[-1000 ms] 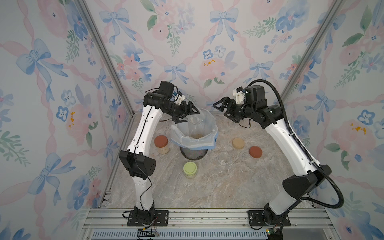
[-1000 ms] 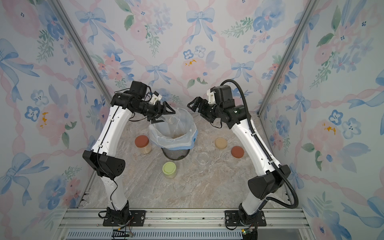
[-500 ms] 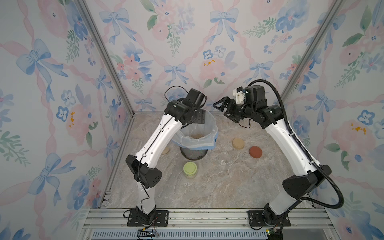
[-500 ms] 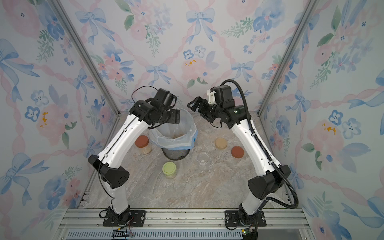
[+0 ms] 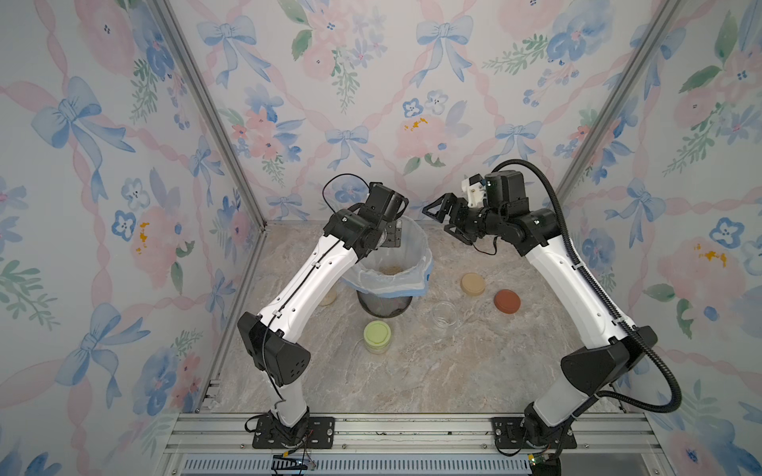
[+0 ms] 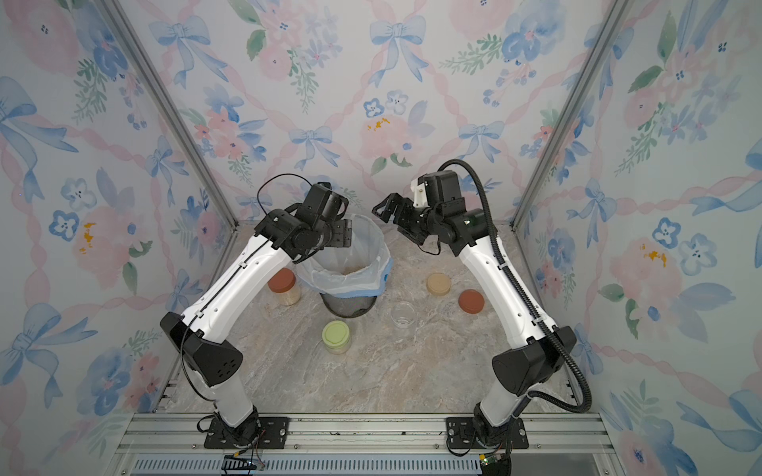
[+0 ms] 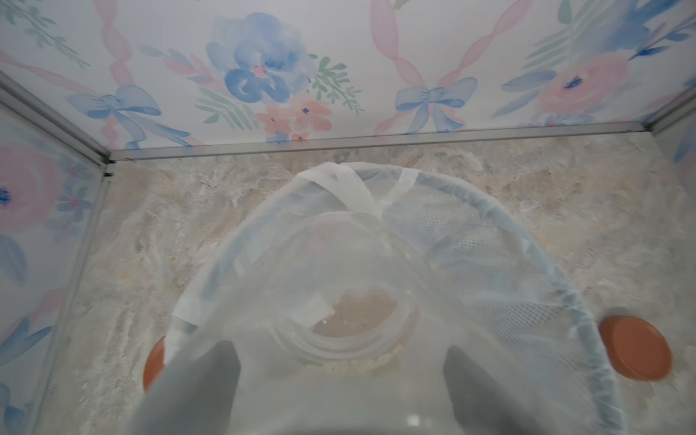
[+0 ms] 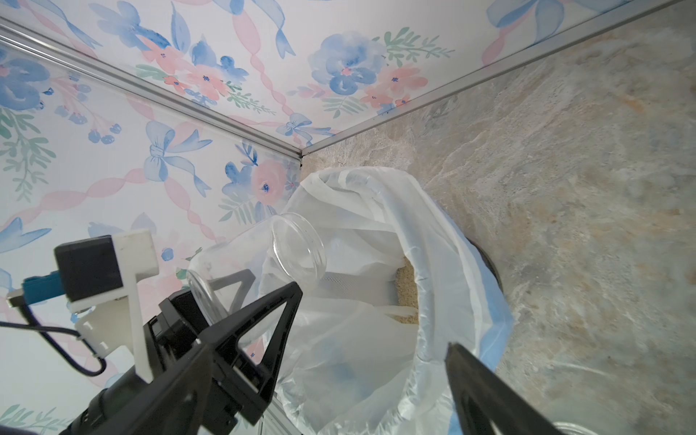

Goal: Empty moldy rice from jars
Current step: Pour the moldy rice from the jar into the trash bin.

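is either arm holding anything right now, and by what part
The left gripper clamps a clear jar by its side wall near the base; the right gripper is open, jaws empty.

Glossy white tapered links on left arm (image 5: 305,284) and right arm (image 5: 577,284), broken up by matte black joint housings. Small round holes in the left elbow housing (image 5: 284,358). Thin black cable (image 5: 343,174) clipped along the left, thick ribbed black conduit (image 5: 664,371) off the right. White camera bracket (image 5: 474,191) at the right wrist. Black base plates (image 5: 292,430) with silver screw heads.
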